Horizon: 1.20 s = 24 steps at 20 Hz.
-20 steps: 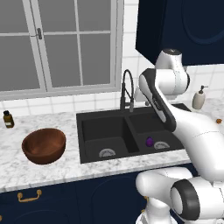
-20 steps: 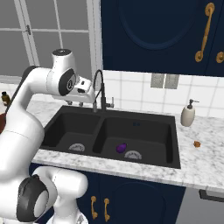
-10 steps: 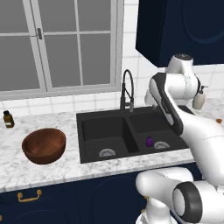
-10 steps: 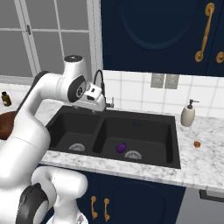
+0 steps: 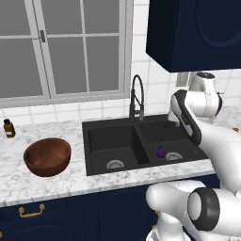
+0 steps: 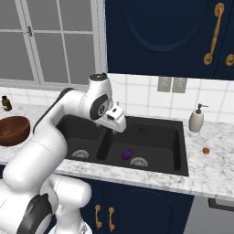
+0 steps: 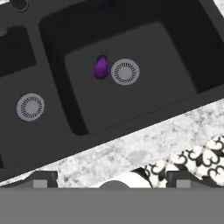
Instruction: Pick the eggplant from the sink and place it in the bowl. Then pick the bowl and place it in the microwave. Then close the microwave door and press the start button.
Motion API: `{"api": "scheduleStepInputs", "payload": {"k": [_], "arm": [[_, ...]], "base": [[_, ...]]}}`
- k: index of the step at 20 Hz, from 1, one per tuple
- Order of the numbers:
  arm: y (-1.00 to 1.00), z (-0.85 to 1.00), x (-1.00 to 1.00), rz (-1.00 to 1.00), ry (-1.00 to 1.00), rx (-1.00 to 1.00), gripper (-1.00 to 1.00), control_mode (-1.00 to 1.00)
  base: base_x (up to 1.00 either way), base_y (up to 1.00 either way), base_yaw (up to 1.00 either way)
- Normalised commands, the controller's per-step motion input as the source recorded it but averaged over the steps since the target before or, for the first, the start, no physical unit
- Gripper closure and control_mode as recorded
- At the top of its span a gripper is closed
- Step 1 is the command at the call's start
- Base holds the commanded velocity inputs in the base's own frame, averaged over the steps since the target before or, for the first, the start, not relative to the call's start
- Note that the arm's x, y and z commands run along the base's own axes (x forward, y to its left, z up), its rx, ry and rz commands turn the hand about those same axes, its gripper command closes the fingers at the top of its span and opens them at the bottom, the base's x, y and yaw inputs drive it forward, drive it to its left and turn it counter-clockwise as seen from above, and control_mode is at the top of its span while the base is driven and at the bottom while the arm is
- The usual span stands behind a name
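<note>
The small purple eggplant lies on the floor of the right basin of the black sink, just beside the round drain. My gripper hangs open and empty above the sink, over its front part and well above the eggplant. The reddish-brown wooden bowl stands empty on the marble counter left of the sink. The microwave and its door are out of view.
The black arched faucet rises behind the sink's divider. A soap dispenser and a small orange item sit on the counter right of the sink. A brown bottle stands at the far left. A navy cabinet hangs overhead.
The arm has swung right from beside the faucet and the hand has dropped lower over the sink. The eggplant and the bowl have not moved.
</note>
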Motion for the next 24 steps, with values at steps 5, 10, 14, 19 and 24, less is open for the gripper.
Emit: {"api": "scheduleStepInputs", "payload": {"k": [5,10,14,19,24], "arm": [[-0.14,-0.68,0.49,-0.02,-0.04,0.22,-1.00,-1.00],[-0.39,-0.68,0.23,0.11,-0.03,0.10,-1.00,-1.00],[-0.27,-0.45,0.29,0.08,0.00,0.00,-1.00,-1.00],[-0.04,-0.34,0.45,0.09,0.02,0.00,-1.00,-1.00],[0.05,-0.47,0.48,0.02,0.04,0.00,-1.00,-1.00]], "base": [[0.00,0.00,0.00],[0.00,0.00,0.00],[0.00,0.00,0.00],[0.00,0.00,0.00],[0.00,0.00,0.00]]}}
